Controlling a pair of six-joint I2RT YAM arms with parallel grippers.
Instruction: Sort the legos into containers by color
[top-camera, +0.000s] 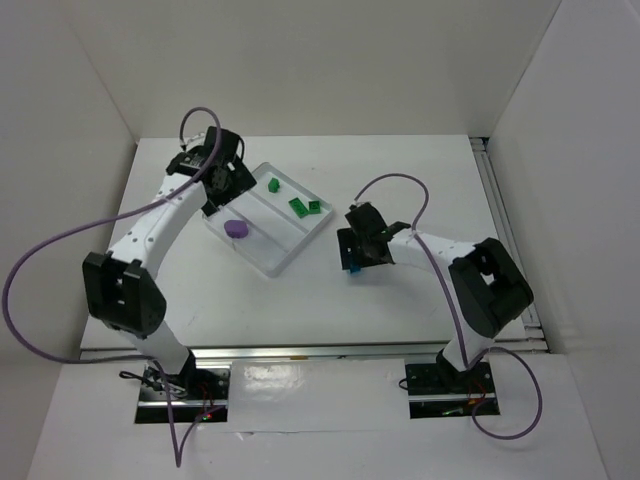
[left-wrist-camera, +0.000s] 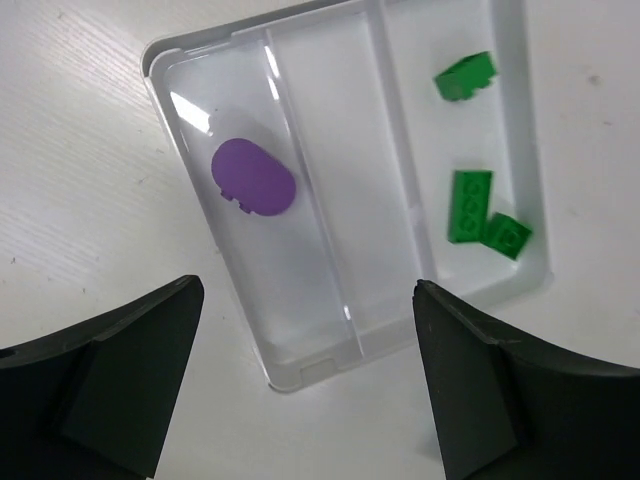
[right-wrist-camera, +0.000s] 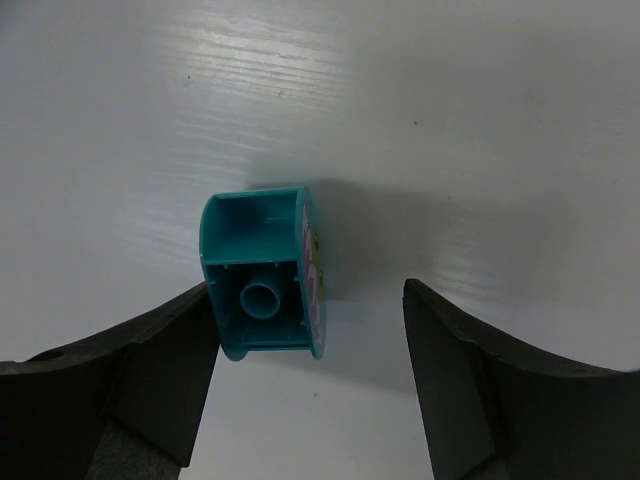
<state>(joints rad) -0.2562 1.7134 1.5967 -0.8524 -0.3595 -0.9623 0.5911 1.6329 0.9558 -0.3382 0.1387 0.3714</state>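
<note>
Your cyan brick (right-wrist-camera: 262, 275) lies on the table (top-camera: 400, 160) to the right of the tray (left-wrist-camera: 330, 160), apart from its rim with bare tabletop between. It is tipped on its side, hollow underside towards the wrist camera; its long axis cannot be told. The right gripper (right-wrist-camera: 308, 320) stands spread around it, one finger against the brick, the other well apart, nothing clamped.

In the tray, the purple piece (left-wrist-camera: 253, 177) lies in one outer compartment and three green bricks (left-wrist-camera: 469, 205) in the opposite one. Your left gripper (left-wrist-camera: 307, 300) hangs over the tray's end, fingers wide apart.
</note>
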